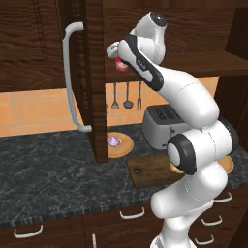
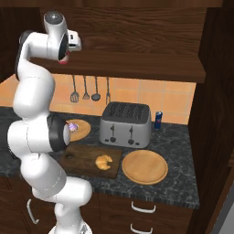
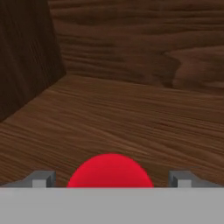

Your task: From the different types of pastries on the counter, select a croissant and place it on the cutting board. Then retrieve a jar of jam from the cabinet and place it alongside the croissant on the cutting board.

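The cabinet door [image 1: 95, 72] stands open, its long white handle [image 1: 70, 77] facing me. On the shelf inside sits the red jar of jam [image 1: 121, 66] [image 2: 66, 57]. My gripper [image 1: 119, 59] reaches into the cabinet right over it. In the hand view the jar's red top [image 3: 110, 171] lies between the two fingertips [image 3: 42, 179], and the jaws are open and wide apart. The golden croissant [image 2: 103, 161] lies on the dark brown cutting board [image 2: 81, 154] [image 1: 145, 173] on the counter [image 1: 48, 169].
A purplish-pink pastry [image 1: 113, 141] [image 2: 72, 125] rests on a small round plate by the door's lower edge. A silver toaster [image 2: 125, 124], a blue can [image 2: 158, 119] and a larger round wooden plate [image 2: 144, 166] stand near the board. Utensils [image 2: 85, 89] hang on the tiled wall.
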You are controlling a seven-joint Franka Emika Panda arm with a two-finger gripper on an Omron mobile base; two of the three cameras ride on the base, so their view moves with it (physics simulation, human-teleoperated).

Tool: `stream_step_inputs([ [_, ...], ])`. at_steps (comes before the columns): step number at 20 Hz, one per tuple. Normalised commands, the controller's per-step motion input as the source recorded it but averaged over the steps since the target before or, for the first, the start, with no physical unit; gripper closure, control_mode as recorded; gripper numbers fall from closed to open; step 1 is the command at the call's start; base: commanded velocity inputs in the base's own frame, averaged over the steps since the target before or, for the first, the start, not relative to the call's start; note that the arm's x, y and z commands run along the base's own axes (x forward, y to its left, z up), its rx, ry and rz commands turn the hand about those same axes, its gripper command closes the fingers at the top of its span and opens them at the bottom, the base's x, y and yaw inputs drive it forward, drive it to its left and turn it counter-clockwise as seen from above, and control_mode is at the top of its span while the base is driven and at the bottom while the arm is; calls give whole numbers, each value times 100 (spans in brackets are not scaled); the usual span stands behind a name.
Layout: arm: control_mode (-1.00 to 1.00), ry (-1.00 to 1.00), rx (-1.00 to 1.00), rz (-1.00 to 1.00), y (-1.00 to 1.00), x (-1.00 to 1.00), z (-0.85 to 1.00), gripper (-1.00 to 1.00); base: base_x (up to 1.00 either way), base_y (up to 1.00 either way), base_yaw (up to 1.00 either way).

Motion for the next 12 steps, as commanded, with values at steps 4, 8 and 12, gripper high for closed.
stream_step_inputs([
  [4, -100, 6, -14, 0, 64, -29, -61, -100, 0, 0, 0],
  [8, -100, 12, -11, 0, 52, -18, -75, 100, 0, 0, 0],
  [12, -100, 23, 0, 0, 4, 0, -76, 100, 0, 0, 0],
])
